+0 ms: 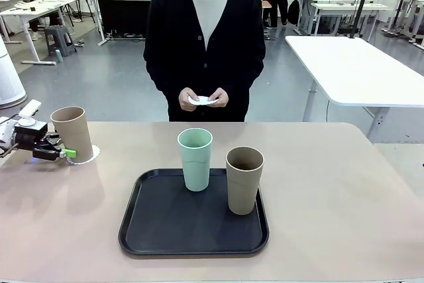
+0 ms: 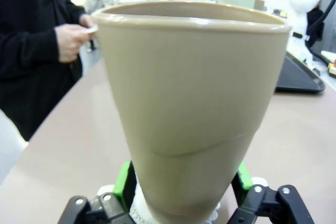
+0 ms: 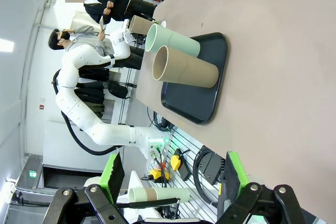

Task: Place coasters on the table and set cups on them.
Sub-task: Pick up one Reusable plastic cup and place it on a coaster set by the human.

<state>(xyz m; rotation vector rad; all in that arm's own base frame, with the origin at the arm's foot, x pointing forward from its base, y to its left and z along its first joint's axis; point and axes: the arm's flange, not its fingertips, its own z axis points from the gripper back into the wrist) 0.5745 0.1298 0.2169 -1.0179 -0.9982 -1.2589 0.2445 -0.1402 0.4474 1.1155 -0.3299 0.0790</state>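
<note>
One tall tan matte tumbler (image 1: 71, 132) is set on a white scalloped coaster (image 1: 93, 154). Its base is flanked by the left gripper (image 1: 66, 153), though whether it is gripped cannot be told. A mint-green tumbler (image 1: 195, 160) and a second tan tumbler (image 1: 244, 180) are yet to be moved from the black tray (image 1: 130, 225).

The left gripper (image 1: 65, 154) sits low at the table's left edge, wrist level, with its jaws on either side of the tan cup (image 1: 73, 132) at its base; whether they touch it is unclear. The right gripper (image 3: 172, 174) hangs with its jaws spread wide and holds nothing. The person's hands (image 1: 218, 98) meet at waist height.
</note>
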